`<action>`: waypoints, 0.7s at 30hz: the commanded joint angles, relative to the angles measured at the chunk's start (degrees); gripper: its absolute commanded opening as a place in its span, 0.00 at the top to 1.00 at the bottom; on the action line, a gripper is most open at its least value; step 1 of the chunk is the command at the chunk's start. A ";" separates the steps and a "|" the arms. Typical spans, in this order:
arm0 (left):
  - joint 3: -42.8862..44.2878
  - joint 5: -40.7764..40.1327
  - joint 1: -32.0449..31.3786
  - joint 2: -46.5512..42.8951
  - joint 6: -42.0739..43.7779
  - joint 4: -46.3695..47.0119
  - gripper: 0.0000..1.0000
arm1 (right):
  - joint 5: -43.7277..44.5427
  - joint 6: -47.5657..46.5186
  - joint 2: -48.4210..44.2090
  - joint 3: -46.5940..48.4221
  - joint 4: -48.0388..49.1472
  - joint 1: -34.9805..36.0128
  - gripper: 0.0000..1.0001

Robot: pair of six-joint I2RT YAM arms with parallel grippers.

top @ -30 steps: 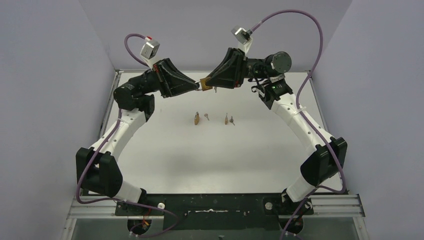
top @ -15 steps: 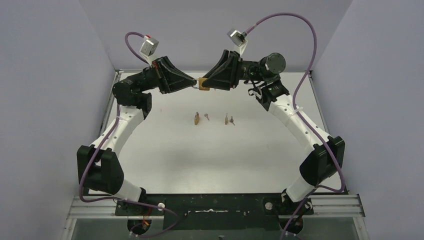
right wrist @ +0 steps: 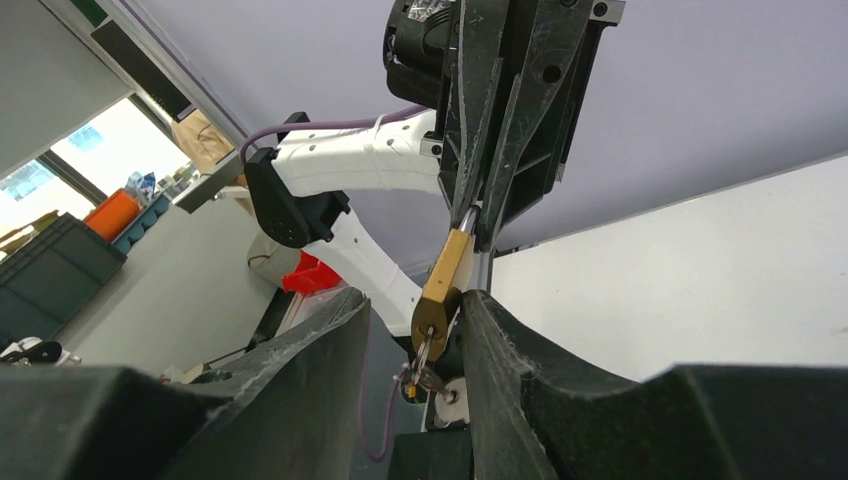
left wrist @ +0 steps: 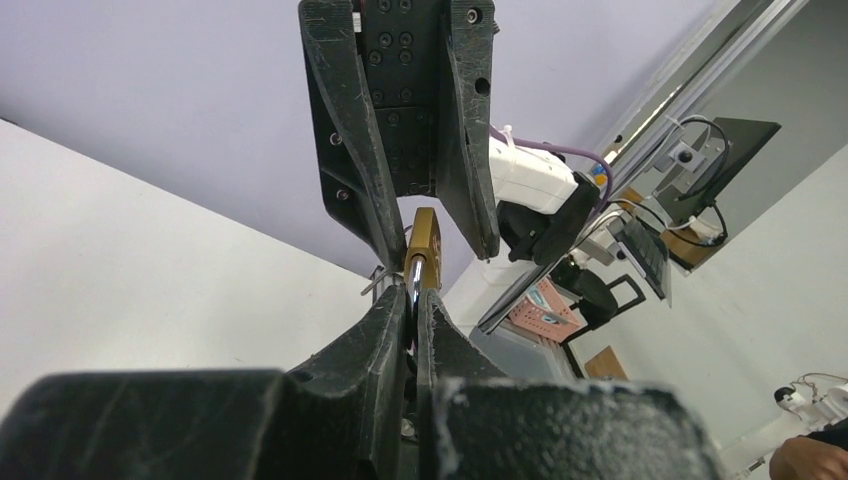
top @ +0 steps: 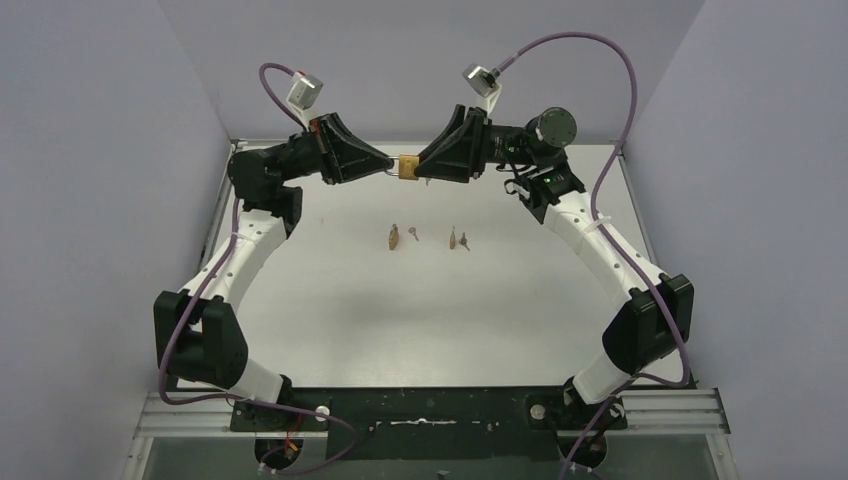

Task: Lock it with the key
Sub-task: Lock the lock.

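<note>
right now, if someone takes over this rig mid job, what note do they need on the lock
Left gripper: jaws shut on the silver shackle of the brass padlock, held in the air between the two arms.
Right gripper: jaws either side of the padlock's body; whether they grip it cannot be told.
Small metal key: in the keyhole at the padlock's base, between the right jaws.
A spare small lock and a second spare lock lie on the white table.
Done: padlock lifted, key inserted.
Left: turn the key and confirm the shackle is locked; its state is not visible here.
</note>
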 commanded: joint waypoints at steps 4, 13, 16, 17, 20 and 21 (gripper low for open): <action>2.37 -1.84 1.46 -0.04 2.23 -1.45 1.00 | -2.30 0.69 -5.12 -1.31 3.35 -1.71 0.68; 1.92 -1.75 1.46 -0.18 2.23 -1.28 1.00 | -1.91 0.22 -4.82 -1.56 2.79 -1.69 0.83; 1.76 -1.64 1.55 -0.19 2.38 -1.28 1.00 | -2.03 -0.86 -4.75 -1.19 1.04 -1.65 1.00; 1.79 -1.58 1.60 -0.19 2.38 -1.28 1.00 | -2.07 -1.59 -4.87 -1.09 0.01 -1.65 1.00; 1.72 -1.36 2.21 -0.30 2.36 -1.37 1.00 | -2.00 -5.75 -5.75 -0.99 -5.28 -1.74 1.00; 1.74 -1.19 2.51 -0.37 2.38 -1.41 1.00 | -1.79 -7.88 -6.29 -0.96 -8.24 -1.86 1.00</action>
